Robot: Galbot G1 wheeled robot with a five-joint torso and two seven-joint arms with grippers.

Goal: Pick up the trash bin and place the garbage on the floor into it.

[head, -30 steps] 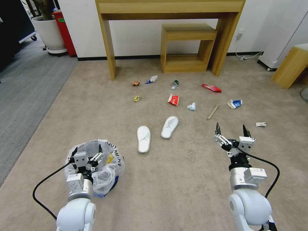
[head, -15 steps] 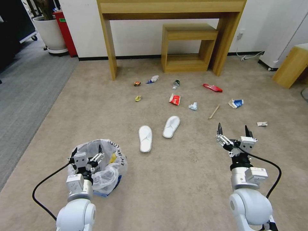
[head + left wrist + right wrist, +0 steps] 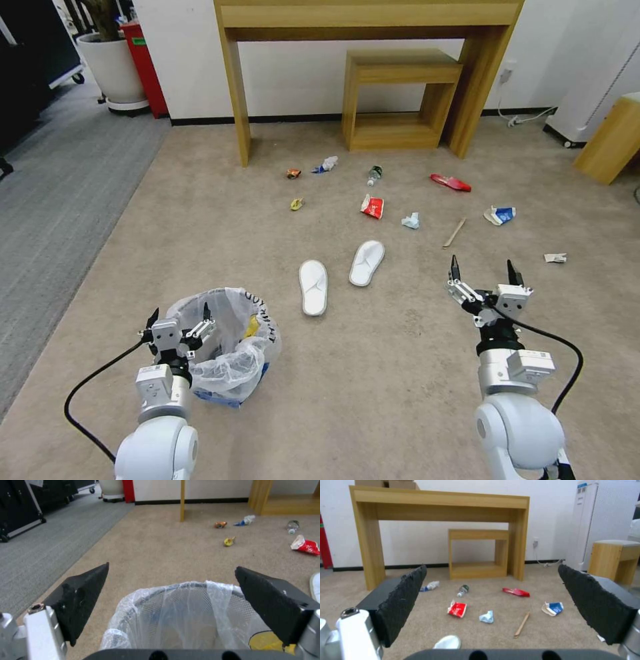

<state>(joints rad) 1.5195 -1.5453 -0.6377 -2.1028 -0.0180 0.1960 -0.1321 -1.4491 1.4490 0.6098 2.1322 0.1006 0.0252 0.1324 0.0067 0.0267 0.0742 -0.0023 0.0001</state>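
**Beige carpet strewn with litter, bin not yet lifted**

Beige floor [image 3: 167, 220] spreads across the room, with a grey ribbed carpet [image 3: 47, 193] to the robot's left and a wooden tabletop frame [image 3: 367, 13] against the far wall, a smaller wooden shelf unit [image 3: 400, 100] standing under it.

By my reading the task has barely begun. The trash bin [image 3: 230, 347] stands on the floor near the robot's left side, its crinkly bag open, with something yellow already inside. The left tool [image 3: 179, 319] hovers at the bin's near rim, jaws spread wide and holding nothing. The right tool [image 3: 485, 270] hangs above bare carpet on the right, likewise wide open and empty.

All the garbage appears to lie loose: two white slippers [image 3: 313, 287] closest, then a red wrapper [image 3: 373, 207], a blue-white carton [image 3: 500, 215], a longer red wrapper [image 3: 451, 182], a wooden stick [image 3: 455, 233], a small bottle [image 3: 374, 175], a crumpled tissue [image 3: 411, 221], and small orange [image 3: 293, 173] and yellow [image 3: 297, 203] scraps.

Nothing blocks the bin; the slippers lie between the robot and the rest of the litter.
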